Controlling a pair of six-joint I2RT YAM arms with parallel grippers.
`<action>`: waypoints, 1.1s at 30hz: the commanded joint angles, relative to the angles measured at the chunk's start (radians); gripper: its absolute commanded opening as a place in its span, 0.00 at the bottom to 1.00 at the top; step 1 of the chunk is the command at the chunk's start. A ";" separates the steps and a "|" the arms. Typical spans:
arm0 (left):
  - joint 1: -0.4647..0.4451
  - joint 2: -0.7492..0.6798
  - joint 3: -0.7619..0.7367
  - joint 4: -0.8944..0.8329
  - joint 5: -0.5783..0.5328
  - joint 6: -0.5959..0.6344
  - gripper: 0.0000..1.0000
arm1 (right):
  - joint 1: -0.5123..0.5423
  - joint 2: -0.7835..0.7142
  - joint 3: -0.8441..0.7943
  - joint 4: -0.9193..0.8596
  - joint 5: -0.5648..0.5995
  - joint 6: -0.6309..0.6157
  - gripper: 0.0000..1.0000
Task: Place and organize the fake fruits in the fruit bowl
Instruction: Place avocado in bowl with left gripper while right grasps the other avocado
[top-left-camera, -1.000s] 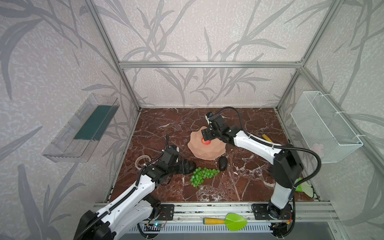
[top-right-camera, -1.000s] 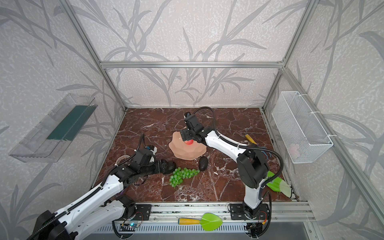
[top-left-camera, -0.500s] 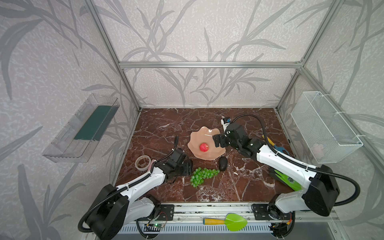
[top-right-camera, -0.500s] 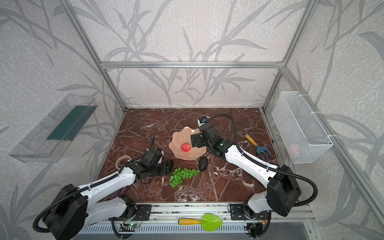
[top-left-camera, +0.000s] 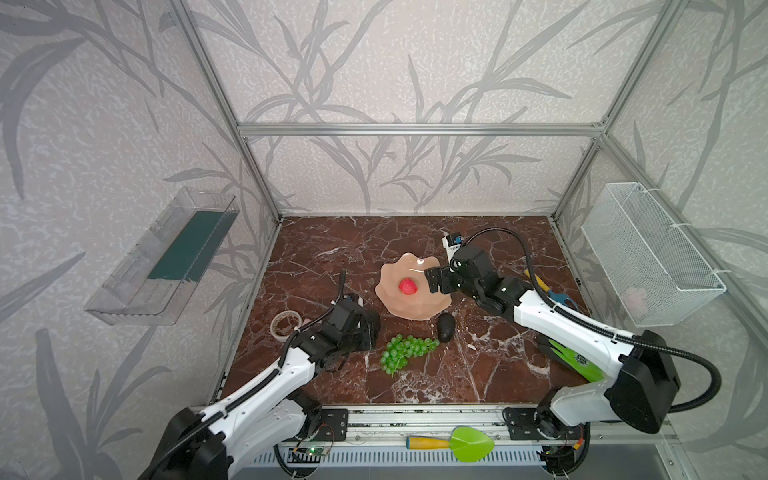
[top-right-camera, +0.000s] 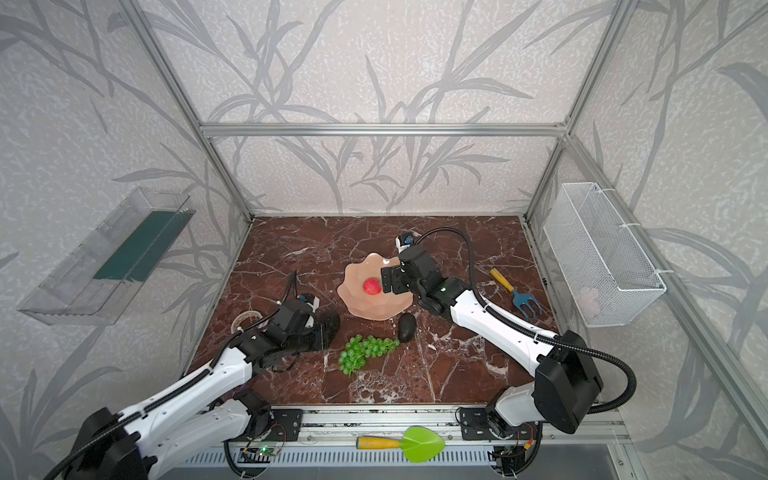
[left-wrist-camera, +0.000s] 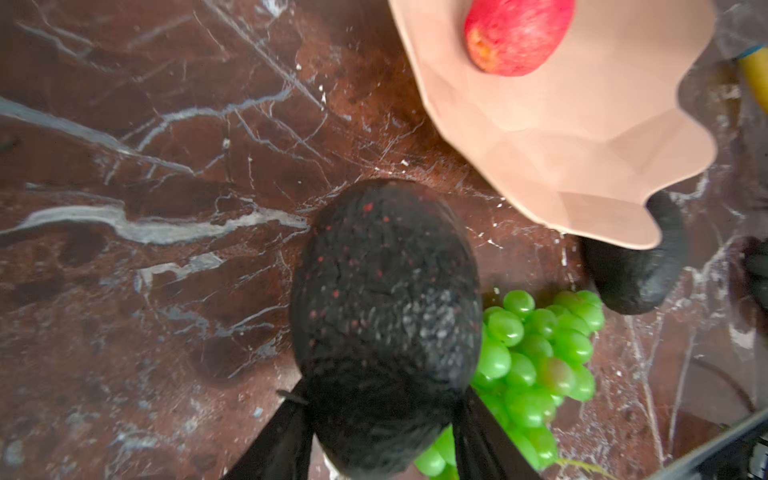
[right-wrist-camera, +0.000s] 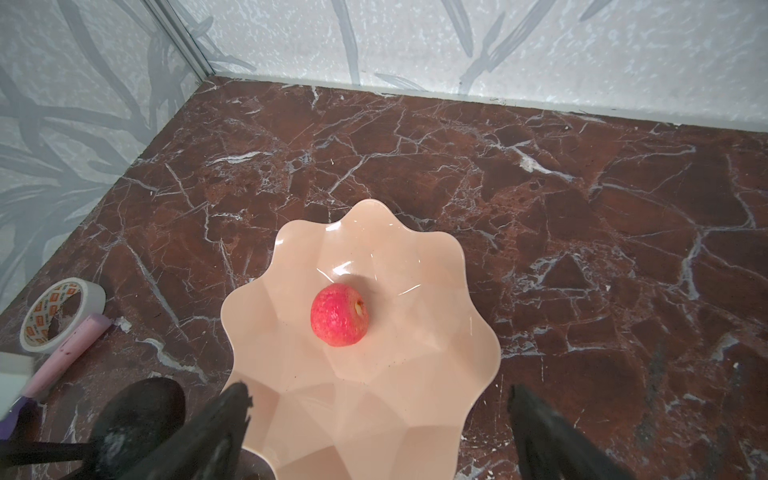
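Observation:
The peach-pink scalloped fruit bowl (top-left-camera: 415, 309) (right-wrist-camera: 374, 415) stands mid-table with a small red fruit (top-left-camera: 408, 286) (right-wrist-camera: 339, 314) lying in it. My left gripper (top-left-camera: 368, 328) (left-wrist-camera: 380, 415) is shut on a dark avocado (top-right-camera: 331, 321) (left-wrist-camera: 386, 299), low over the table, left of the green grapes (top-left-camera: 405, 351) (left-wrist-camera: 540, 353). A second avocado (top-left-camera: 446, 327) (left-wrist-camera: 640, 274) lies by the bowl's near rim. Over the bowl's right edge my right gripper (top-left-camera: 436, 282) (right-wrist-camera: 379, 399) stands open, holding nothing.
A tape roll (top-left-camera: 286, 324) (right-wrist-camera: 58, 313) and a pink-handled purple tool (right-wrist-camera: 70, 353) lie at the left. A blue rake (top-right-camera: 515, 295) lies at the right. A green trowel (top-left-camera: 457, 442) rests on the front rail. The wire basket (top-left-camera: 648, 253) and clear bin (top-left-camera: 166, 257) hang on the side walls.
My left gripper has shut on the avocado. My right gripper has left the red fruit in the bowl and drawn back to the bowl's right edge.

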 joint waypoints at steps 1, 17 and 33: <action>-0.003 -0.081 0.079 -0.090 -0.031 0.036 0.52 | -0.004 -0.005 -0.021 0.019 0.005 0.009 0.96; -0.005 0.371 0.376 0.163 0.122 0.117 0.53 | -0.007 -0.140 -0.156 -0.054 0.043 0.051 0.96; -0.097 0.837 0.686 0.162 0.184 0.142 0.51 | -0.009 -0.244 -0.285 -0.090 0.062 0.103 0.96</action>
